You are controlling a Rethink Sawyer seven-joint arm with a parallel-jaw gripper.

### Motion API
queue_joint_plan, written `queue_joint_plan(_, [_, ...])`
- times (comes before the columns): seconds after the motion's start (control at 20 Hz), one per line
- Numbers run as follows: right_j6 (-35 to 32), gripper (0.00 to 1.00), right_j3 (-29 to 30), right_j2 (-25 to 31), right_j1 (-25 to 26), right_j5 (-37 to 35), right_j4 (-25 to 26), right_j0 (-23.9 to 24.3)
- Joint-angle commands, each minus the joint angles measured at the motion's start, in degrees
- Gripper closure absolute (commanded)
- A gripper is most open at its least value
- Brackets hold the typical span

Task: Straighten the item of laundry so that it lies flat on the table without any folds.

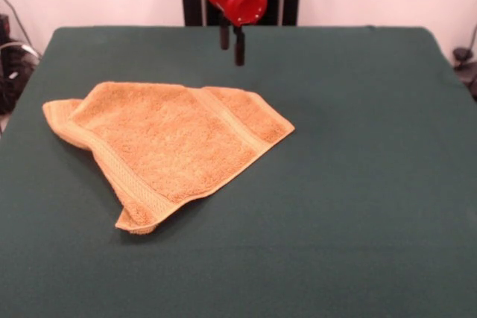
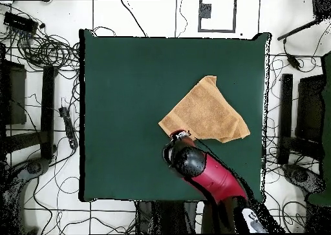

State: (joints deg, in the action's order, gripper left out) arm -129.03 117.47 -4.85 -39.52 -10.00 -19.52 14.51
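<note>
Folded towel (image 1: pixel 173 144) on table (image 1: pixel 358 184), below raised hand (image 1: pixel 232 48)

My arm (image 2: pixel 213 174) is a thick rounded link in glossy red, capped with a bulbous black joint at its end. On my front feed the wrist (image 1: pixel 240 4) shows as a red cylindrical collar with a round red boss on its face, under a black ring. Below the collar hang two slim black prongs, the gripper (image 1: pixel 232 44), one reaching lower than the other. Behind the collar I see a black upright column flanked by pale rods.
</note>
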Motion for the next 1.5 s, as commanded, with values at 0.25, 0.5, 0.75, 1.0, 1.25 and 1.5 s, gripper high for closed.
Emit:
queue_joint_plan(0.25, [-1.65,0.00,-7.82,4.62,8.16,0.63,5.07,2.68])
queue_joint_plan(0.5, [-1.60,0.00,-9.77,4.80,9.72,1.86,7.44,3.58])
queue_joint_plan(0.75, [-3.09,0.00,-9.55,6.03,10.42,2.43,8.54,4.26])
queue_joint_plan(1.0, [-4.08,0.00,-9.67,6.60,10.94,3.11,9.13,4.65])
queue_joint_plan(1.25, [-4.22,0.00,-10.29,6.64,11.31,3.60,9.61,4.68])
queue_joint_plan(1.5, [-4.94,0.00,-10.20,6.74,11.28,3.53,9.98,4.75])
